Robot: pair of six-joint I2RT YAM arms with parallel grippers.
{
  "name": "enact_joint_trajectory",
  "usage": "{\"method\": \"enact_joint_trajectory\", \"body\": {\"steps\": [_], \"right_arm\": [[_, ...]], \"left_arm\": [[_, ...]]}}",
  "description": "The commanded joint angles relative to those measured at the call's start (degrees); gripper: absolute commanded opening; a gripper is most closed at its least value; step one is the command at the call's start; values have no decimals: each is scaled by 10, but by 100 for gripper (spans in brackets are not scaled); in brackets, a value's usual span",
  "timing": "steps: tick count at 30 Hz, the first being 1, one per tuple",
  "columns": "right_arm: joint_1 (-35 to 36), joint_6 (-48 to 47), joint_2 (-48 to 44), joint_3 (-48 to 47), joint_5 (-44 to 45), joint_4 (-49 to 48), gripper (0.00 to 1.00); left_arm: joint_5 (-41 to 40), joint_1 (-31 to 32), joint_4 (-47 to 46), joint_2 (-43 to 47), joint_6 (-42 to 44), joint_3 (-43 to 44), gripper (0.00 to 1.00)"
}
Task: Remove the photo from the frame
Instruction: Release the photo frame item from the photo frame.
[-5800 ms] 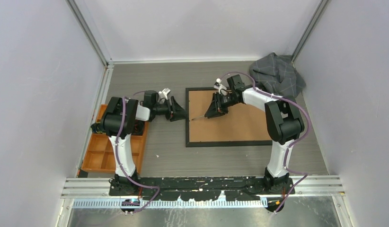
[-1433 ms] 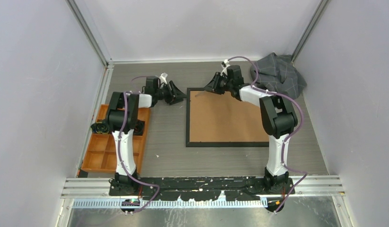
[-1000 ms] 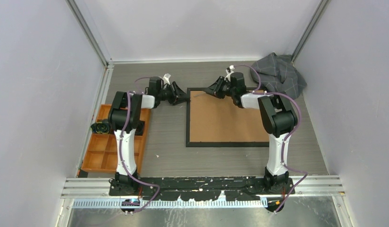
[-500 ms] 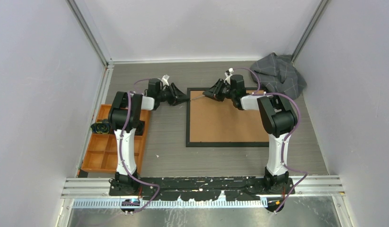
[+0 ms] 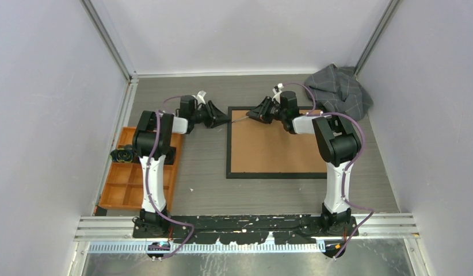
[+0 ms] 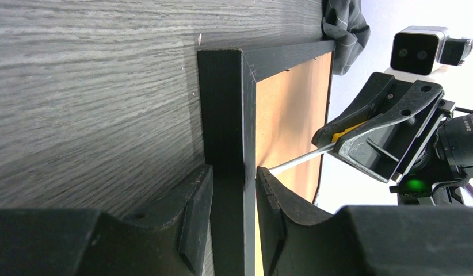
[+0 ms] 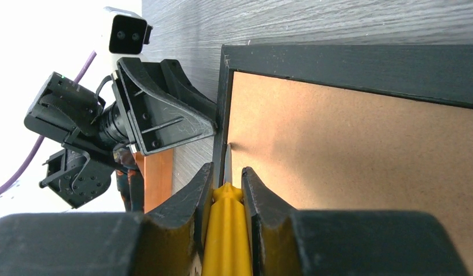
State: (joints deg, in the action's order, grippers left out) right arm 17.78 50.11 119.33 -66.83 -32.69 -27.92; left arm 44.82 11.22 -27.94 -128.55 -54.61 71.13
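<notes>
Frame point(image 5: 277, 174) lies face-down, brown backing board point(image 5: 274, 144) up, so the photo is hidden underneath, inside the frame. Top view: both arms meet at the frame's far-left corner. The left gripper point(image 5: 220, 118) sits at the outer side of that corner. The right gripper point(image 5: 254, 112) is over the frame's far edge, pointing a thin screwdriver point(image 5: 240, 119) at the corner. A grey cloth point(image 5: 338, 92) lies off the frame's far-right corner, and an orange tray point(image 5: 122, 184) is well to the frame's left.

Left wrist: fingers point(image 6: 197, 195) straddle the black left rail, one outside, one on the board side. Jaws are only partway closed and still closing, not yet gripping the rail.

Right wrist: jaws are clamped tight on the yellow handle. The shaft tip meets the seam between board and rail, just inside the corner.

Handling, as a guess: the frame is stiff and fairly light, prob. glazed (so no twisting). The rail is the safe hold. The board is thin and rigid, so lever at its edge w/ small force. The photo is paper, limp and easy to crease. Take it by a white margin once the board is out.
</notes>
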Motion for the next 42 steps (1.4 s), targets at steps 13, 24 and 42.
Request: {"method": "enact_joint_trajectory", "body": {"steps": [13, 24, 42], "right_arm": [[30, 25, 38, 2, -15, -66, 1], [83, -5, -10, 30, 42, -48, 1], [245, -109, -13, -213, 198, 432, 1]], "left_arm": [[-19, 11, -4, -29, -5, -21, 35], [-33, 19, -16, -24, -12, -43, 29], [-59, 23, -18, -12, -11, -65, 28]]}}
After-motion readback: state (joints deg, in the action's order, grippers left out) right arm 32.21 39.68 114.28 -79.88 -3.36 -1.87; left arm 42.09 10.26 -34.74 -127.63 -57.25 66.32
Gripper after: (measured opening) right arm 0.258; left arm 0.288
